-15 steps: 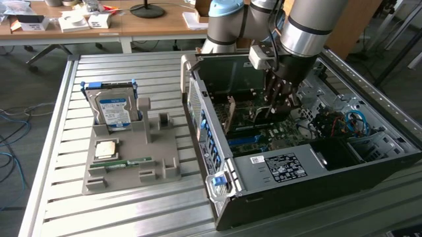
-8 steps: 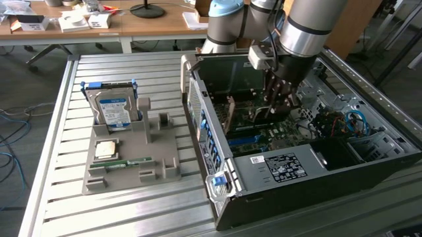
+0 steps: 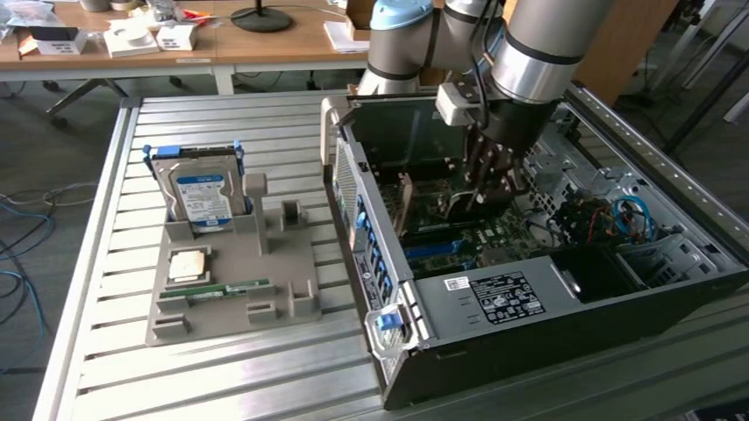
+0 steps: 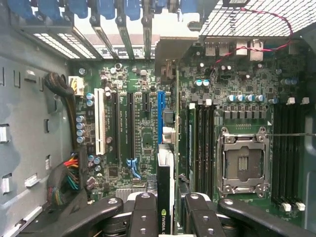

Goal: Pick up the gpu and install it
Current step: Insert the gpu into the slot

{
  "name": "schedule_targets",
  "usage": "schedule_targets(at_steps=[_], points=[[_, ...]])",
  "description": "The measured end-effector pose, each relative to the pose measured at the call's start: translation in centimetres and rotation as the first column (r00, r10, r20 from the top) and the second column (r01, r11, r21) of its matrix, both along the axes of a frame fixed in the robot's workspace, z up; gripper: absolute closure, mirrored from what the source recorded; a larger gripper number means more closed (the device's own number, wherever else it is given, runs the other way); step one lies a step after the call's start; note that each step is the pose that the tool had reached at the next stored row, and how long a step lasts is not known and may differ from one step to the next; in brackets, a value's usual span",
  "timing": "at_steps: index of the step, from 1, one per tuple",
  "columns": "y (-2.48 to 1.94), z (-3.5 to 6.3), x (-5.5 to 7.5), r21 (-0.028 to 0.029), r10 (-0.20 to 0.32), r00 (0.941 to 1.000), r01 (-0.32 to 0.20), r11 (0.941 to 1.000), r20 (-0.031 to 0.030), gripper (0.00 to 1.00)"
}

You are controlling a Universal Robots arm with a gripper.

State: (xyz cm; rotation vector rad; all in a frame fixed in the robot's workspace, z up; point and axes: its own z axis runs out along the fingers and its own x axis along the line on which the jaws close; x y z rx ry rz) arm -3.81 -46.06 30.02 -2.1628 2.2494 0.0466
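1. The gripper reaches down into the open computer case.
2. In the wrist view, the gripper has both fingers clamped on the gpu, one on each face.
3. The gpu stands on edge over the motherboard, in line with the blue slot. Whether it is seated cannot be told.
4. On the table, a gray holder carries the hard drive and a memory stick.
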Motion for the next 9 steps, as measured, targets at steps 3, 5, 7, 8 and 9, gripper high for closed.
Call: schedule_targets(at_steps=[3, 5, 7, 8, 9], points=[[-0.01, -0.44, -0.1, 0.0000, 0.000, 1.0000, 0.000, 1.0000, 0.0000, 0.74], [-0.01, -0.73, -0.1, -0.0001, 0.000, 1.0000, 0.000, 1.0000, 0.0000, 0.74], [-0.01, -1.04, -0.1, 0.0000, 0.000, 1.0000, 0.000, 1.0000, 0.0000, 0.74], [-0.02, -1.20, -0.2, -0.0002, 0.000, 1.0000, 0.000, 1.0000, -0.0001, 0.74], [-0.02, -1.36, -0.2, -0.0002, 0.000, 1.0000, 0.000, 1.0000, -0.0001, 0.74]])
